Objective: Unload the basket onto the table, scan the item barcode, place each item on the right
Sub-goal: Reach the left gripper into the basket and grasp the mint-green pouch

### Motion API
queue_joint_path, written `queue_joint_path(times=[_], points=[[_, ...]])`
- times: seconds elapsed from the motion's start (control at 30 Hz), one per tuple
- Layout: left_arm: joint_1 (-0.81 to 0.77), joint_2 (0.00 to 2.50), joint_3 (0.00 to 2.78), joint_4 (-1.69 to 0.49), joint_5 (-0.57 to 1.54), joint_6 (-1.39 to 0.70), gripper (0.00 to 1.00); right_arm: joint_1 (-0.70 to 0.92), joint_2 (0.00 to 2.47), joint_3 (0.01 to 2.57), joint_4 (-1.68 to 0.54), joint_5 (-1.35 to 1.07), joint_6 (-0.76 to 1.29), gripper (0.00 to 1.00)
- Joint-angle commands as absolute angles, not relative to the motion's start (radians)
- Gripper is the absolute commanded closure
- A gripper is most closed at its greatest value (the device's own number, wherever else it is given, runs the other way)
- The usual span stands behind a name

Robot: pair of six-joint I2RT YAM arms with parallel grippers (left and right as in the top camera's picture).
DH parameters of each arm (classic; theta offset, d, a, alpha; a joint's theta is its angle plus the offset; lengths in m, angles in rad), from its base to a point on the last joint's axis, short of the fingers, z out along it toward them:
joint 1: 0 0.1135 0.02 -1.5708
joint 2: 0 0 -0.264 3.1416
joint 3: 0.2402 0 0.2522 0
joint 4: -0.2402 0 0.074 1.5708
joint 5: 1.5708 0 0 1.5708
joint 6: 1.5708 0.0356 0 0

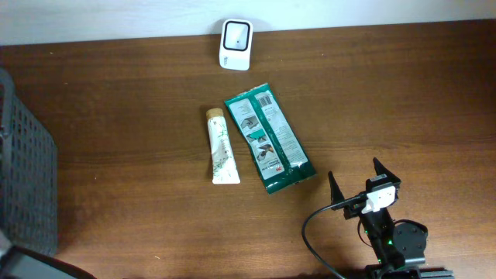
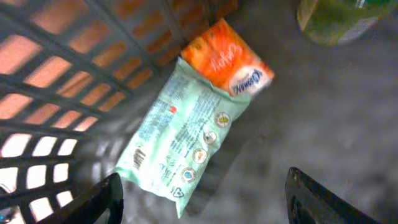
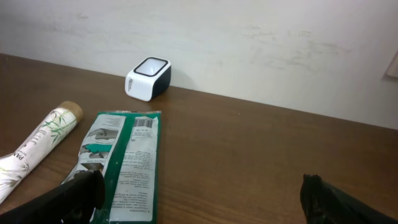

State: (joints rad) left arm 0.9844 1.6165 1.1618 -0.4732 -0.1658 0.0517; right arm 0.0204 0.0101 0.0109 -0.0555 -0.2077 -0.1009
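Two items lie on your brown wooden surface (image 1: 116,101), and a dark mesh basket (image 1: 27,178) sits at its left edge. The larger item is a dark green packet (image 1: 270,138), lying flat with its printed back up and a white barcode panel at its far end. Just beside it is a pale tube (image 1: 222,147) with a tan cap. The small white-and-black scanner (image 1: 235,44) stands at the far edge.

Only the left wrist view sees inside the basket, where a mint pouch (image 2: 180,140) touches an orange packet (image 2: 227,59). Your left fingers (image 2: 99,202) stand apart there, holding nothing. Your right fingers (image 3: 78,194) gape wide and empty near the green packet.
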Motion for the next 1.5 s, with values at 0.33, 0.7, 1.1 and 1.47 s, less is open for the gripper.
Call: queue_joint_path(times=[0.33, 0.7, 1.1, 1.47], points=[[0.991, 1.806, 1.152, -0.357, -0.185, 0.261, 0.27, 0.028, 0.004, 0.006, -0.060, -0.216, -0.093, 0.02], [0.991, 1.917, 1.152, -0.323, -0.211, 0.306, 0.47, 0.028, 0.004, 0.006, -0.060, -0.216, -0.093, 0.02], [0.983, 1.731, 1.243, -0.402, -0.170, 0.304, 1.00, 0.028, 0.004, 0.006, -0.060, -0.216, -0.093, 0.02], [0.778, 1.412, 1.464, -0.372, -0.039, 0.165, 1.00, 0.028, 0.004, 0.006, -0.060, -0.216, -0.094, 0.02]])
